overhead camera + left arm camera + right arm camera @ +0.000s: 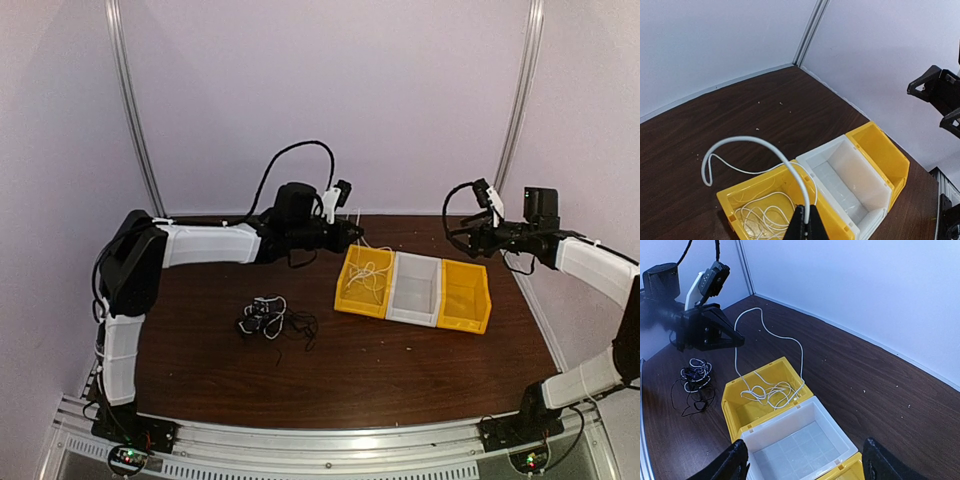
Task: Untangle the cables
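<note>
A white cable (767, 392) lies coiled, one end arching upward; darker cables (272, 320) seemingly stay clumped.

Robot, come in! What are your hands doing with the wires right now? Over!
Left gripper shut on white cable, feeding it into left yellow bin. Right gripper open, empty, near the right yellow bin. Tangled clump waits on table. Nothing blocking.

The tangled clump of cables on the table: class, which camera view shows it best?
The top external view: the clump lies whole and unobstructed on the table. The right wrist view shows it at the left edge. The left wrist view misses it.
</note>
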`<state>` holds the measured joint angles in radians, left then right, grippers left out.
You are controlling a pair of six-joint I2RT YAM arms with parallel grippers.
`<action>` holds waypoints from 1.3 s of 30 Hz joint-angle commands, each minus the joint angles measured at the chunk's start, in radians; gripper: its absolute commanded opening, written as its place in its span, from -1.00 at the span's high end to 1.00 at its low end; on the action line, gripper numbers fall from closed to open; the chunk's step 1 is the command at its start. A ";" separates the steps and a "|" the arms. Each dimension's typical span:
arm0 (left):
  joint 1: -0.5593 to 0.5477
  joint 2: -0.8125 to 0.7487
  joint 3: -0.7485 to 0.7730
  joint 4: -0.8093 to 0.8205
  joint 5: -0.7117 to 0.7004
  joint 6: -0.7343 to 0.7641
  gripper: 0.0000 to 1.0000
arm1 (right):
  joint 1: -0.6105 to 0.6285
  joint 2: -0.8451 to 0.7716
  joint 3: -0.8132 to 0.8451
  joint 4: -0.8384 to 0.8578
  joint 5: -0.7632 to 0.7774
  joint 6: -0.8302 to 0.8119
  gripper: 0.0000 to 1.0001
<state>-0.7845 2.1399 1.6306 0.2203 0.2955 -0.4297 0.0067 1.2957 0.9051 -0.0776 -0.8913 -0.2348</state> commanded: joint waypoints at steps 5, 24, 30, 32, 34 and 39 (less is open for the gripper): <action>0.013 -0.069 -0.048 -0.127 -0.170 0.077 1.00 | -0.019 0.049 0.013 -0.019 -0.052 -0.018 -0.56; -0.030 -0.164 -0.096 -0.095 -0.169 0.297 1.00 | 0.188 0.361 0.326 -0.197 0.026 0.000 -0.47; -0.041 -0.275 -0.241 0.103 0.033 0.331 1.00 | 0.203 0.630 0.589 -0.327 -0.026 0.057 -0.39; -0.050 -0.323 -0.294 0.150 0.072 0.347 1.00 | 0.203 0.677 0.633 -0.348 -0.048 0.061 -0.39; -0.059 -0.346 -0.303 0.127 0.096 0.360 1.00 | 0.205 0.701 0.650 -0.353 -0.064 0.062 -0.41; -0.065 -0.364 -0.308 0.087 0.117 0.381 1.00 | 0.215 0.729 0.668 -0.380 -0.097 0.041 -0.44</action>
<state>-0.8436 1.8122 1.3312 0.2455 0.3565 -0.0895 0.2081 2.0285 1.5291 -0.4114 -0.9318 -0.1841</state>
